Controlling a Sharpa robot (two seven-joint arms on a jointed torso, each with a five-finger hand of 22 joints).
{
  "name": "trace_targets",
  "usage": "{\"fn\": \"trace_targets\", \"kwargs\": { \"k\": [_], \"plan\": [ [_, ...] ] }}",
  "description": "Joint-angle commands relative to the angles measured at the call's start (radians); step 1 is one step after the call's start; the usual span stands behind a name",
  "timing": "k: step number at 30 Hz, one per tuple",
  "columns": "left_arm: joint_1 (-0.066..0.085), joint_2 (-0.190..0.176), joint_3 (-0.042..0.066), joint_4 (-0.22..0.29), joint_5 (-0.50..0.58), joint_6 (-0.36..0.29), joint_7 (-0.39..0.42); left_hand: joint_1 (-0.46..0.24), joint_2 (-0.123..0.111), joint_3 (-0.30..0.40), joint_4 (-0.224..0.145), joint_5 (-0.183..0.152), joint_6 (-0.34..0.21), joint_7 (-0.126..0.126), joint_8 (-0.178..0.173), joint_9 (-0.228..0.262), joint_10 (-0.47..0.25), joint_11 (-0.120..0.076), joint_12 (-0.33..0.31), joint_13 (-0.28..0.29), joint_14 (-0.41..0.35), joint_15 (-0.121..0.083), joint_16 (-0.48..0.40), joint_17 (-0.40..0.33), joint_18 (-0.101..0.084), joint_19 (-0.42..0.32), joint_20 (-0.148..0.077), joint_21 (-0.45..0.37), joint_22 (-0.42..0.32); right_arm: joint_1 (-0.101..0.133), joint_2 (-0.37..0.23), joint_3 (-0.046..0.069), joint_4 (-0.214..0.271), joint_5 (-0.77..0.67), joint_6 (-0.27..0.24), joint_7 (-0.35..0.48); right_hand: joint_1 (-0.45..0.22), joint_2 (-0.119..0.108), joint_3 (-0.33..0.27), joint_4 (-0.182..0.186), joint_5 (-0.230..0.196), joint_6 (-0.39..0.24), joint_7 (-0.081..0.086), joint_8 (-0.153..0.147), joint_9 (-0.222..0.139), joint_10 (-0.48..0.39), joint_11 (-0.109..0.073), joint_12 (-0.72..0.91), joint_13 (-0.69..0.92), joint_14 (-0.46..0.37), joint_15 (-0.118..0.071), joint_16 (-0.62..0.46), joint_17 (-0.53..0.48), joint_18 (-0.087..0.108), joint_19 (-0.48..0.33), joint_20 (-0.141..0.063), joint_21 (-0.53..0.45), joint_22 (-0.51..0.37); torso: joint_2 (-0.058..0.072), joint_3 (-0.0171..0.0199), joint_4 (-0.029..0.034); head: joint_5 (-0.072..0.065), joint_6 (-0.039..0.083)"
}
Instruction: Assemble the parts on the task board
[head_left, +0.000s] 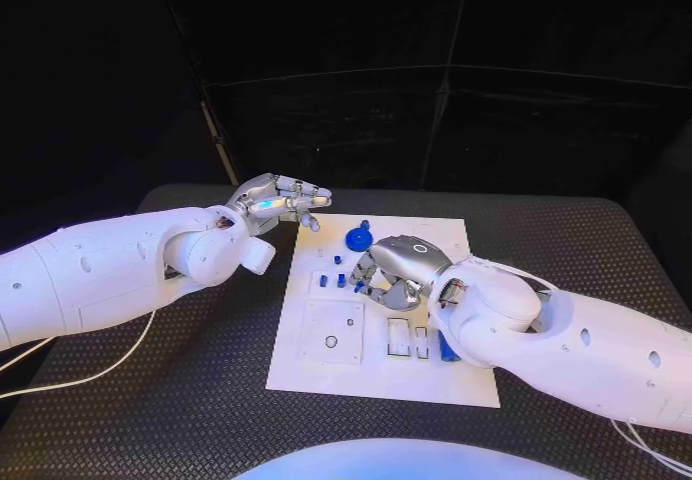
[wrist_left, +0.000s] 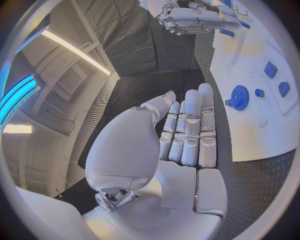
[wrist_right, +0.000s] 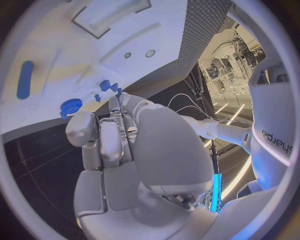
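A black bench with a textured, rubbery mat surface (head_left: 577, 250) stands before a backdrop of black fabric panels (head_left: 361, 110). In the left wrist view, a long white strip light (wrist_left: 75, 50) runs across the pale ceiling beside a blue glowing lamp (wrist_left: 19, 97).

A black table (head_left: 577, 240) with rounded far corners fills the lower part of the head view. Its top has a fine raised, non-slip pattern, which shows as a diamond tread in the left wrist view (wrist_left: 250, 172) and in the right wrist view (wrist_right: 206, 20).

A thin white cable (head_left: 101, 372) lies in a loose curve on the table's left side and runs off its left edge. A second white cable (head_left: 642, 447) crosses the table's near right corner.

Behind the table's far edge hangs a black backdrop (head_left: 361, 110), with a faint horizontal seam across it. A thin pale bar (head_left: 219, 140) leans against the backdrop above the table's far left corner.
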Motion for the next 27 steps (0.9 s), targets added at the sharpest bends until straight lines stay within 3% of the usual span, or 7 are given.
{"fn": "trace_targets", "kwargs": {
  "k": [1, 6, 17, 27],
  "plan": [
    [0.001, 0.003, 0.001, 0.001, 0.005, 0.012, 0.023, 0.001, 0.010, 0.000, -0.003, -0.002, -0.002, 0.002, -0.007, -0.001, -0.002, 0.005, 0.005, -0.001, -0.005, -0.001, -0.004, -0.001, 0.012, -0.007, 0.002, -0.006, -0.001, -0.012, 0.012, -0.001, -0.009, -0.002, 0.014, 0.020, -0.014, 0.001, 0.006, -0.001, 0.000, 0.004, 0.002, 0.001, 0.001, 0.006, 0.000, -0.005, -0.001, 0.031, -0.005, 0.004, 0.002, -0.016, 0.007, -0.001, 0.007, 0.002, 0.000, 0.0006, -0.0003, 0.012, -0.009],
    [0.002, 0.007, 0.001, 0.001, 0.005, 0.014, 0.024, 0.001, 0.010, -0.001, -0.004, -0.002, -0.003, 0.003, -0.008, -0.002, -0.003, 0.006, 0.005, -0.001, -0.005, 0.000, -0.004, -0.002, 0.011, -0.007, 0.002, -0.006, -0.001, -0.032, 0.027, -0.004, -0.024, -0.009, 0.022, 0.023, -0.016, 0.001, 0.007, -0.002, 0.001, 0.005, 0.003, 0.001, 0.001, 0.007, 0.000, -0.005, -0.001, 0.031, -0.005, 0.004, 0.002, -0.017, 0.010, -0.001, 0.009, 0.007, -0.002, 0.0003, -0.0013, 0.025, -0.019],
    [0.002, 0.013, 0.001, -0.001, 0.005, 0.017, 0.028, -0.005, 0.010, -0.005, -0.001, -0.003, -0.004, 0.004, -0.008, -0.001, -0.005, 0.007, 0.006, -0.001, -0.005, 0.001, -0.005, -0.006, 0.011, -0.007, 0.003, -0.008, -0.003, -0.048, 0.036, -0.034, -0.040, -0.032, 0.039, 0.022, -0.017, 0.001, 0.008, -0.002, 0.002, 0.005, 0.003, 0.001, 0.001, 0.007, 0.001, -0.006, -0.001, 0.031, -0.004, 0.004, 0.002, -0.017, 0.010, -0.001, 0.010, 0.008, -0.002, 0.0014, -0.0014, 0.032, -0.027],
    [0.002, 0.013, 0.001, 0.000, 0.005, 0.019, 0.028, -0.005, 0.010, -0.005, -0.001, -0.003, -0.004, 0.004, -0.008, -0.001, -0.005, 0.007, 0.006, -0.001, -0.005, 0.001, -0.005, -0.006, 0.011, -0.007, 0.003, -0.008, -0.003, -0.054, 0.037, -0.039, -0.042, -0.042, 0.048, 0.018, -0.020, 0.001, 0.008, -0.003, 0.003, 0.005, 0.003, 0.000, 0.001, 0.008, 0.001, -0.007, -0.002, 0.031, -0.004, 0.005, 0.003, -0.018, 0.012, -0.001, 0.012, 0.012, -0.002, 0.0016, -0.0019, 0.037, -0.032]
  ]
}}
